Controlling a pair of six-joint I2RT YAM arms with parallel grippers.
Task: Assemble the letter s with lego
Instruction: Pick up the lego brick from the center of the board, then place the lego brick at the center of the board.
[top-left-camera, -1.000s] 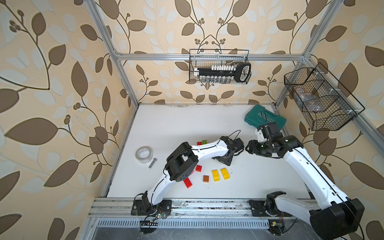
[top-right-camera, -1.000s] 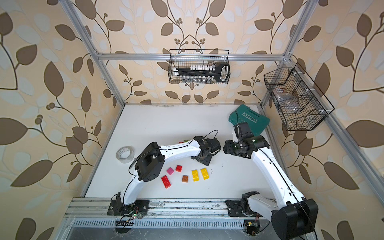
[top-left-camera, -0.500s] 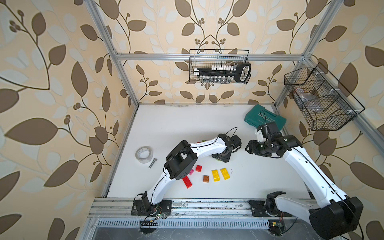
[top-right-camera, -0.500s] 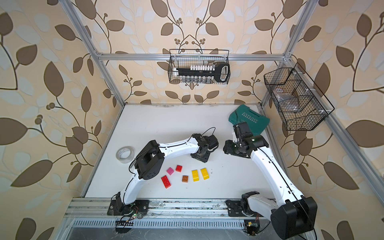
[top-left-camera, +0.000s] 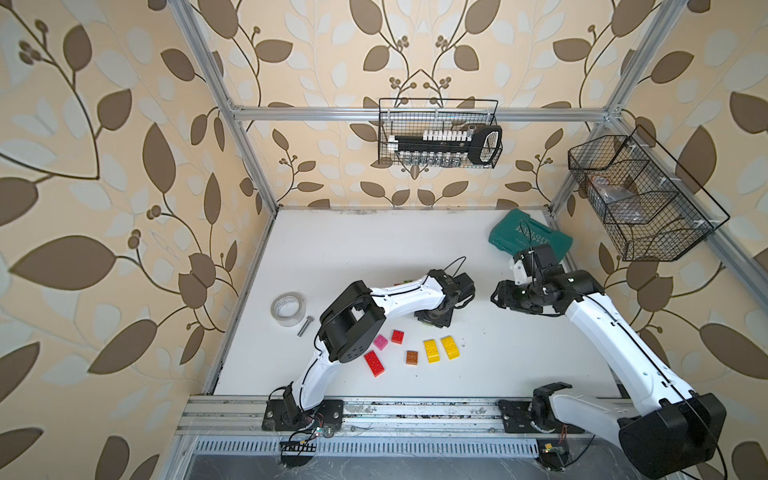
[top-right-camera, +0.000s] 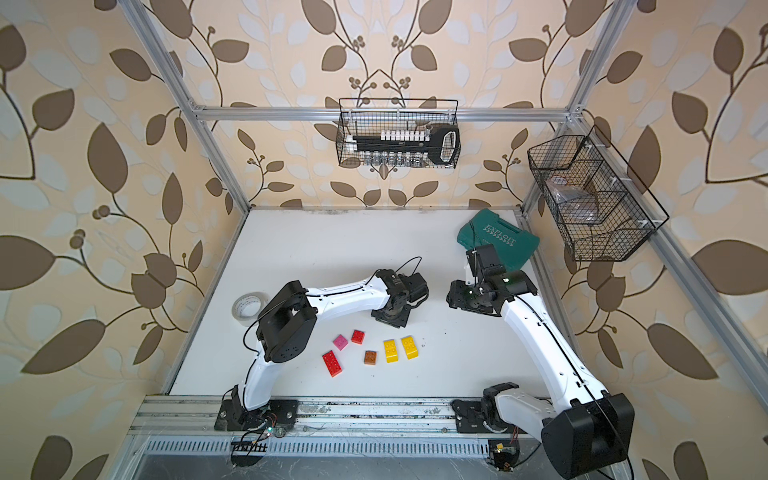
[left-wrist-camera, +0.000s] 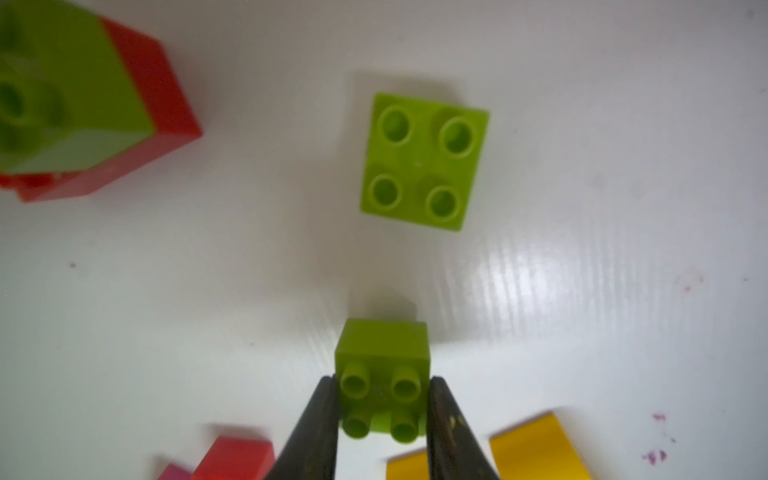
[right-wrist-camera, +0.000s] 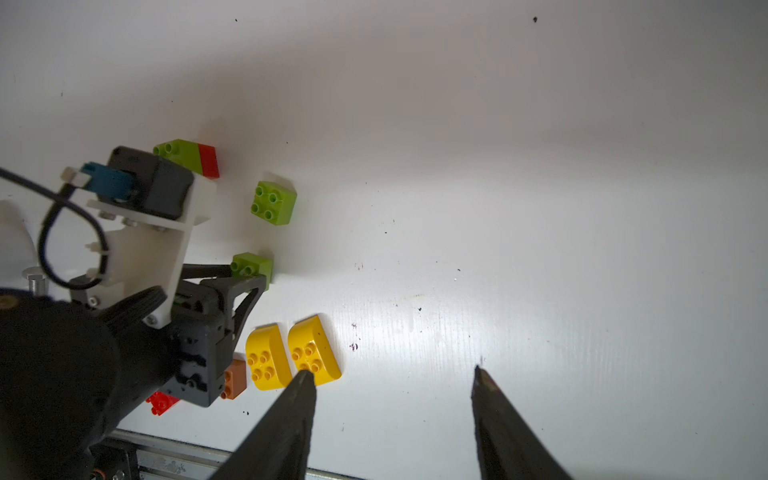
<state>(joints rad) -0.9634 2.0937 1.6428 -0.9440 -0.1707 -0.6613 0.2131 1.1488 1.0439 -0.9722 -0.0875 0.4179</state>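
The white table (top-left-camera: 374, 249) stands inside an aluminium frame, with leaf-patterned wallpaper on every wall. A back wire basket (top-left-camera: 438, 139) hangs on the far wall and a side wire basket (top-left-camera: 640, 199) on the right one.

Near the table's left edge lie a tape roll (top-left-camera: 288, 306) and a bolt (top-left-camera: 304, 326). Next, toward the front, is loose lego: a red oblong brick (top-left-camera: 375, 363), a pink brick (top-left-camera: 380, 341), a small red brick (top-left-camera: 397, 336), a brown brick (top-left-camera: 412, 357) and two yellow bricks (top-left-camera: 440, 349) side by side.

Behind these, the left jaws pinch a lime brick (left-wrist-camera: 382, 374) by two opposite sides, low over the table. A second lime brick (left-wrist-camera: 424, 162) lies apart, just ahead of the held one, and a lime-on-red stack (left-wrist-camera: 83, 104) sits off to one side.

Further right, the right jaws are spread and empty above bare table, near the yellow bricks. A teal case (top-left-camera: 530, 237) lies in the back right corner.
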